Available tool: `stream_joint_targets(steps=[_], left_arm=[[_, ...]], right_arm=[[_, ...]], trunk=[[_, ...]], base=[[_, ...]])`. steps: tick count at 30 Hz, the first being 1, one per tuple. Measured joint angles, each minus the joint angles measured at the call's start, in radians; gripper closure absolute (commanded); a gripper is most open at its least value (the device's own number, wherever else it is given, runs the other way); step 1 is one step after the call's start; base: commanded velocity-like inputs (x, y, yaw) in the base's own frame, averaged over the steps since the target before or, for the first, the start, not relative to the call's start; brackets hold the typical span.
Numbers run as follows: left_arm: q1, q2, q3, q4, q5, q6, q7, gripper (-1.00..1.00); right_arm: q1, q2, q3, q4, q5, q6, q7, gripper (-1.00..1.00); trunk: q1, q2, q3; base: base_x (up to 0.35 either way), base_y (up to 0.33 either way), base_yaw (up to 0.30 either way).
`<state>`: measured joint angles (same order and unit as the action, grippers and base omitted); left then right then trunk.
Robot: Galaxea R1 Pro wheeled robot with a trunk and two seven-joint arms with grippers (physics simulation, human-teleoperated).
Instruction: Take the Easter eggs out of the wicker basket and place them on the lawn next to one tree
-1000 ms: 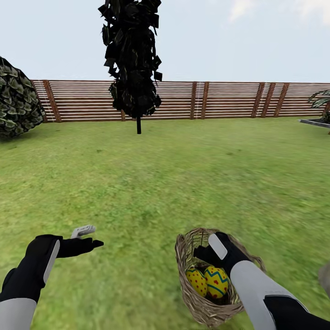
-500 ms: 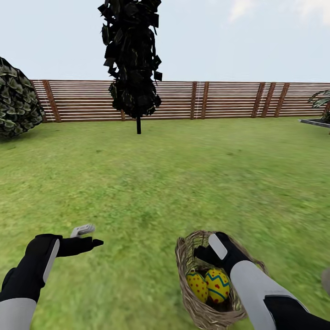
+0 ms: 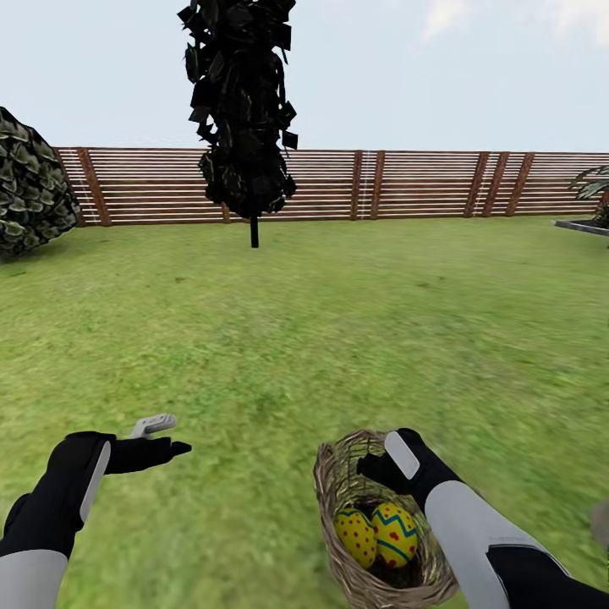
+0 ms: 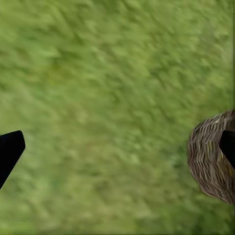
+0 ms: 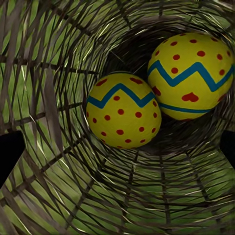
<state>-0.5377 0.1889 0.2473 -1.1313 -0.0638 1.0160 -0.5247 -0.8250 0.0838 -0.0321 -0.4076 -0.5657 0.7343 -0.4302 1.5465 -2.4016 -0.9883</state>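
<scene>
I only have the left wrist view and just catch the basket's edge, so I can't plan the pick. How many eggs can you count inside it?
Observer: I count two Easter eggs, side by side deep in the wicker basket.
Operator: Where's the right end effector?
Observer: The right end effector is at the basket's far rim, open, looking into its mouth.
Operator: Any tree ahead?
Observer: A narrow black conifer stands near the fence, far across the lawn.
</scene>
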Motion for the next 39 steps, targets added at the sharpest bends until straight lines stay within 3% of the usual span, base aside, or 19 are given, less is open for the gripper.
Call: stream_joint_targets(steps=[5, 19, 31, 39], left_arm=[[0.0, 0.0, 0.001, -0.001, 0.0, 0.001, 0.0, -1.0], [0.0, 0.0, 0.006, -0.002, 0.0, 0.002, 0.0, -1.0], [0.0, 0.0, 0.006, -0.002, 0.0, 0.002, 0.0, -1.0], [0.0, 0.0, 0.006, -0.002, 0.0, 0.002, 0.0, -1.0]], right_arm=[[0.0, 0.0, 0.0, 0.001, 0.0, 0.0, 0.0, -1.0], [0.0, 0.002, 0.001, 0.0, 0.0, 0.005, 0.003, -1.0], [0.0, 0.001, 0.001, 0.0, 0.0, 0.006, 0.006, -1.0], [0.0, -0.001, 0.001, 0.0, 0.0, 0.006, 0.008, -1.0]], trunk=[[0.0, 0.0, 0.0], [0.054, -0.098, -0.044], [0.059, -0.101, -0.09], [0.059, -0.101, -0.09]], base=[[0.002, -0.012, 0.0], [0.0, 0.0, 0.0], [0.0, 0.0, 0.0], [0.0, 0.0, 0.0]])
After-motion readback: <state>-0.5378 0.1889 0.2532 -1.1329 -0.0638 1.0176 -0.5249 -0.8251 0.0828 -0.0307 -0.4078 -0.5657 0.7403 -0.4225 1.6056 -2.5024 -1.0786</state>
